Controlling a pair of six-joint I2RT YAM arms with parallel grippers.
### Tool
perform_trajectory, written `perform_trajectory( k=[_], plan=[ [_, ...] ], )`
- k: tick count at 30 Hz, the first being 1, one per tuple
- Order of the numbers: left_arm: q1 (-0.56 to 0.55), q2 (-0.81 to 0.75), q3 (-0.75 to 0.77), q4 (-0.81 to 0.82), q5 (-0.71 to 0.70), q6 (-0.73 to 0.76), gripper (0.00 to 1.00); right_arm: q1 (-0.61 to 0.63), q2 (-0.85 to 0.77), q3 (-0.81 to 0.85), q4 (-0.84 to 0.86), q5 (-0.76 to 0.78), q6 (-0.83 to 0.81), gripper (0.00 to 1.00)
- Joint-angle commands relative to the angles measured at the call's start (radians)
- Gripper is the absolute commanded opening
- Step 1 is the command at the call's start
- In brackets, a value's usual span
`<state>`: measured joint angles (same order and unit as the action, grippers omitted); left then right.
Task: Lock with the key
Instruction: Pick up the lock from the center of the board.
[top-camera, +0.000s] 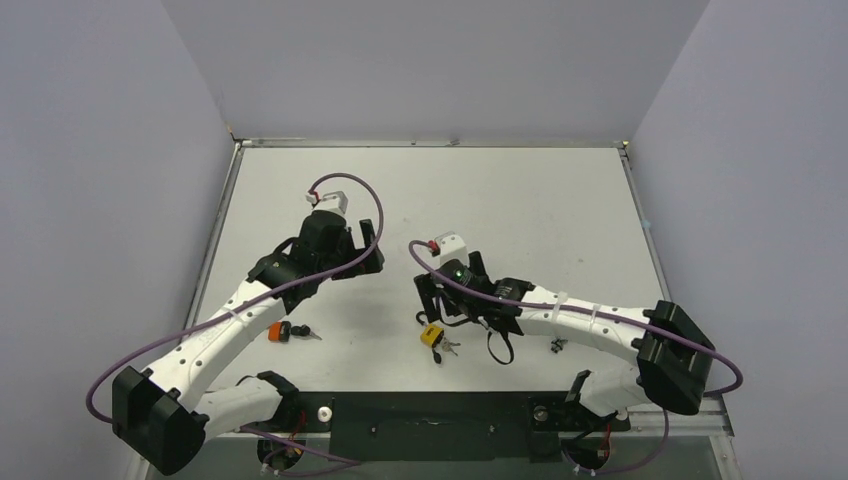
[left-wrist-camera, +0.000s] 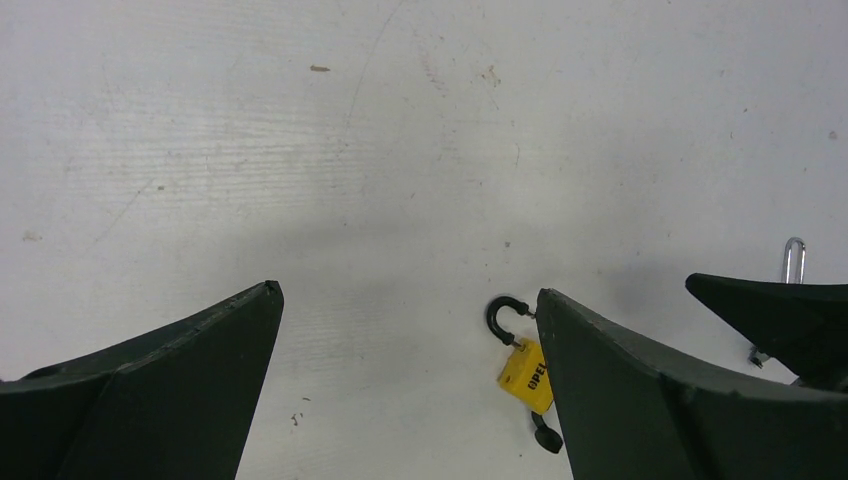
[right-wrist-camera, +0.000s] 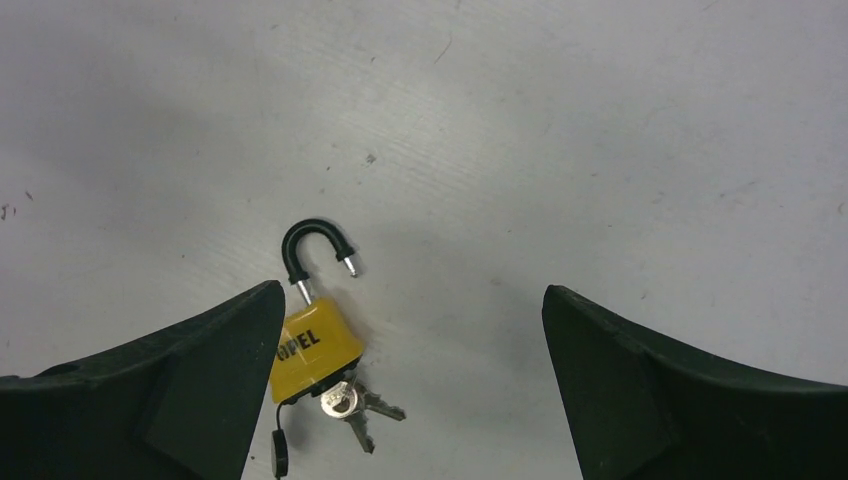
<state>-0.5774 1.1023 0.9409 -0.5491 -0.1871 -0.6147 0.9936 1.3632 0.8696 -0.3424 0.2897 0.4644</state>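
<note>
Since yellow padlock with open black hooked shackle (right-wrist-camera: 315, 345) lies on white table (right-wrist-camera: 600, 150) under right gripper (right-wrist-camera: 411, 300), offset toward finger at view's left, right arm nearer, wrist pitched down. Long axis: shackle away, silver keys (right-wrist-camera: 355, 405) in base nearest wrist. Both grippers spread wide, empty; left gripper (left-wrist-camera: 405, 295) hovers apart.

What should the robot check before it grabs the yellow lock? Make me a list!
1. Right gripper open: ok.
2. Lock centred between its fingers: not ok, it lies by one finger.
3. Shackle shut: not ok, swung open.
4. Key fully in lock: cannot tell.
5. Left gripper open and empty: ok.
</note>
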Motion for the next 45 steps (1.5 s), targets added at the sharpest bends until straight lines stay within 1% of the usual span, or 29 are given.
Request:
perform_trajectory(
  k=[1, 6, 14, 24, 29, 32, 33, 34, 35, 36, 37, 38, 39, 40, 41, 45],
  plan=[
    [0.030, -0.031, -0.023, 0.016, 0.081, -0.023, 0.99, 0.097, 0.048, -0.017, 0.090, -0.005, -0.071, 0.96],
    [0.058, -0.030, -0.038, 0.020, 0.121, -0.027, 0.99, 0.149, 0.091, -0.042, 0.127, -0.089, -0.098, 0.95],
    [0.102, -0.021, -0.054, 0.039, 0.180, -0.047, 1.00, 0.157, 0.134, -0.078, 0.135, -0.178, -0.130, 0.91],
    [0.175, -0.008, -0.056, 0.051, 0.272, -0.056, 1.00, 0.178, 0.195, -0.087, 0.168, -0.117, -0.112, 0.84],
    [0.198, -0.003, -0.053, 0.051, 0.288, -0.052, 1.00, 0.178, 0.212, -0.090, 0.182, -0.102, -0.101, 0.79],
    [0.206, -0.002, -0.060, 0.058, 0.304, -0.054, 1.00, 0.178, 0.210, -0.094, 0.188, -0.098, -0.098, 0.68],
    [0.208, -0.004, -0.066, 0.060, 0.308, -0.055, 1.00, 0.178, 0.208, -0.096, 0.190, -0.096, -0.097, 0.58],
    [0.209, -0.005, -0.068, 0.066, 0.313, -0.057, 1.00, 0.178, 0.204, -0.096, 0.190, -0.094, -0.097, 0.53],
    [0.209, -0.006, -0.072, 0.071, 0.316, -0.060, 1.00, 0.178, 0.199, -0.100, 0.189, -0.092, -0.095, 0.42],
    [0.211, -0.007, -0.075, 0.073, 0.324, -0.061, 1.00, 0.178, 0.195, -0.100, 0.188, -0.090, -0.095, 0.37],
    [0.212, -0.009, -0.079, 0.081, 0.330, -0.062, 1.00, 0.176, 0.183, -0.097, 0.181, -0.086, -0.095, 0.27],
    [0.212, -0.010, -0.080, 0.085, 0.343, -0.061, 1.00, 0.176, 0.175, -0.094, 0.176, -0.084, -0.096, 0.21],
    [0.212, -0.014, -0.083, 0.099, 0.352, -0.059, 1.00, 0.175, 0.153, -0.082, 0.159, -0.084, -0.099, 0.12],
    [0.212, -0.021, -0.087, 0.110, 0.375, -0.056, 1.00, 0.171, 0.140, -0.060, 0.148, -0.083, -0.102, 0.08],
    [0.212, -0.025, -0.089, 0.131, 0.387, -0.051, 1.00, 0.169, 0.106, -0.047, 0.117, -0.084, -0.108, 0.01],
    [0.211, -0.053, -0.087, 0.230, 0.490, -0.015, 1.00, 0.122, -0.016, 0.038, 0.015, -0.144, -0.143, 0.00]
  ],
)
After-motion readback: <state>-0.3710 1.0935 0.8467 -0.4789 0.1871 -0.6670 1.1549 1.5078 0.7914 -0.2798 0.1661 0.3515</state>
